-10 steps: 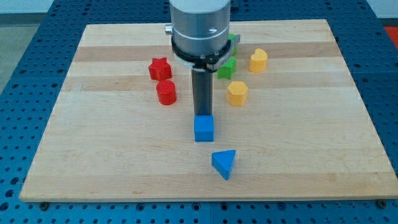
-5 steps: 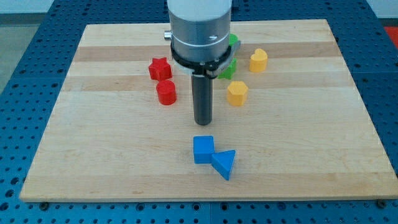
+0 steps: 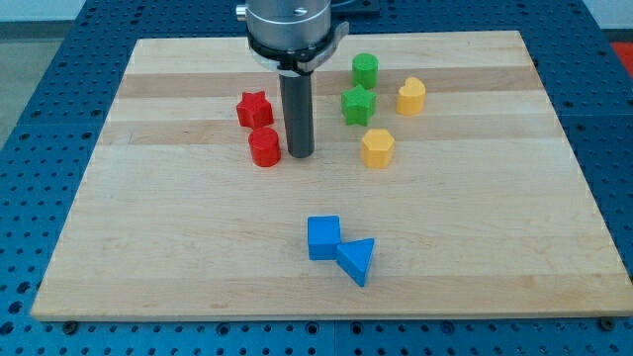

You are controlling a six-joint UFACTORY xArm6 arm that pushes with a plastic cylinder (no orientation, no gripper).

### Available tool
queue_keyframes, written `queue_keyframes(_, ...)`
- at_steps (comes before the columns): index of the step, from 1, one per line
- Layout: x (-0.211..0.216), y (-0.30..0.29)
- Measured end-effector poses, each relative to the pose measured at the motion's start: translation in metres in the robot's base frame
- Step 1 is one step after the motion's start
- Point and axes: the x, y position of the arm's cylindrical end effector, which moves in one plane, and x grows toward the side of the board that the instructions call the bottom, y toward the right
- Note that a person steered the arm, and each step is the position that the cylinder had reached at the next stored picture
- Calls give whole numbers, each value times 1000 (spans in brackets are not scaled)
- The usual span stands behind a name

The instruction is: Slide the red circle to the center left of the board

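The red circle [image 3: 264, 147] sits left of the board's middle, just below the red star [image 3: 254, 109]. My tip [image 3: 301, 154] rests on the board just to the right of the red circle, with a small gap between them. The dark rod rises from there to the arm's grey housing at the view's top.
A green circle [image 3: 366, 69] and a green star [image 3: 358, 104] sit right of the rod. Two yellow blocks [image 3: 411, 95] [image 3: 377, 147] lie further right. A blue cube [image 3: 323, 237] touches a blue triangle [image 3: 357, 260] near the view's bottom. The wooden board [image 3: 148, 227] lies on a blue perforated table.
My tip pushed the blue cube down against the blue triangle, then moved up and left to beside the red circle. The red blocks have not moved.
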Motion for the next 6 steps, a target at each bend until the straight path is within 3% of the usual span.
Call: queue_keyframes(6, 0, -140)
